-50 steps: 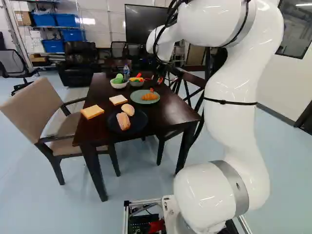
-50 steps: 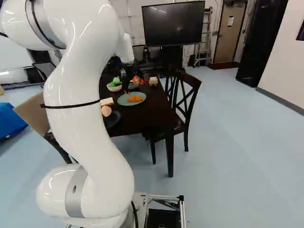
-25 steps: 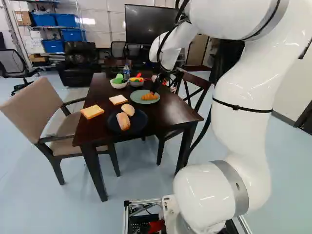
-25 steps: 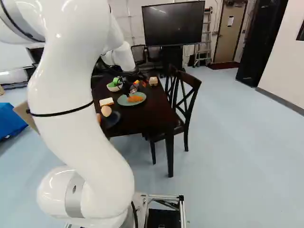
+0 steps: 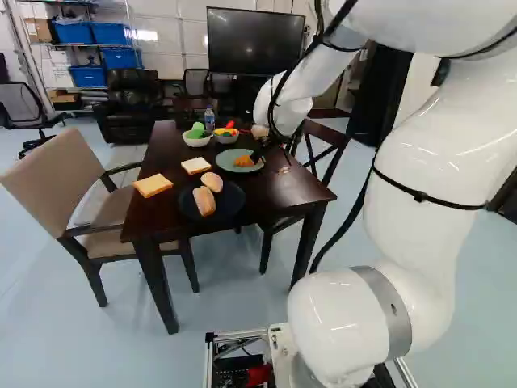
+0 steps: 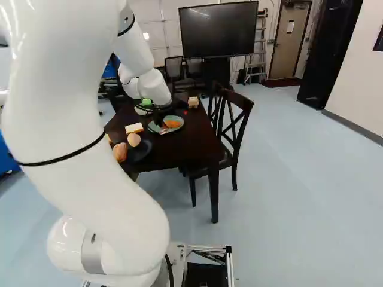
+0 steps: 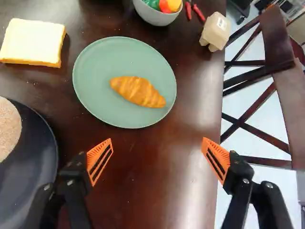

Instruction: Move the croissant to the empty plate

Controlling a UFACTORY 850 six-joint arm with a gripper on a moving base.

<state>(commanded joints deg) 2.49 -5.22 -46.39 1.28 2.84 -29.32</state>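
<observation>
In the left base view my gripper (image 5: 261, 153) is by the right side of the green plate (image 5: 229, 166). The wrist view shows the gripper (image 7: 157, 140) open, its orange-padded fingers wide apart over bare table, nothing between them. Ahead of them the croissant (image 7: 138, 91) lies on the green plate (image 7: 95, 98), untouched. A dark plate (image 7: 35, 157) lies beside the gripper and holds a bread roll (image 7: 7, 129); the left base view shows two rolls on it.
Bread slices (image 5: 153, 185), bowls of toy food (image 7: 159, 18) and a bottle (image 5: 210, 120) stand on the dark table (image 5: 275, 190). A beige carton-like piece (image 7: 215, 32) sits near its edge. Chairs (image 6: 233, 119) flank the table.
The arm has swung and drawn back, its wrist coming lower over the table near the green plate. The base and the food have stayed where they were.
</observation>
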